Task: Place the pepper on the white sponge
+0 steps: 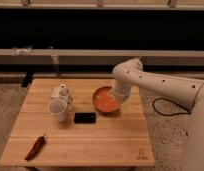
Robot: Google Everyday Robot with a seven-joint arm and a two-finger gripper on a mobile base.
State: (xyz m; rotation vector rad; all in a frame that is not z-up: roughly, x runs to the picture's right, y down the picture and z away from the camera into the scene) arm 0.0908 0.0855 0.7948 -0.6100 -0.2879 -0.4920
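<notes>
One arm (150, 82), white, comes in from the right and bends down over the far right part of the wooden table (110, 142). The gripper (115, 100) sits at its lower end, right at the orange bowl (104, 103), over the bowl's right side. It is mostly hidden by the wrist, so I cannot tell whether it is open or closed, or whether it holds anything.

The pepper (35, 147), dark red and slender, lies flat near the front left corner of the table, angled toward the back right. It is well apart from the gripper and touches nothing else.

A black block (85, 117) lies flat near the table's middle, just left of and in front of the bowl. A white cup (58, 108) stands just left of the block. A small white thing (62, 91) sits just behind the cup, close or touching; I cannot tell what it is.

A dark cable (162, 107) loops on the floor to the right of the table. A pale rail (80, 56) runs across behind it.
</notes>
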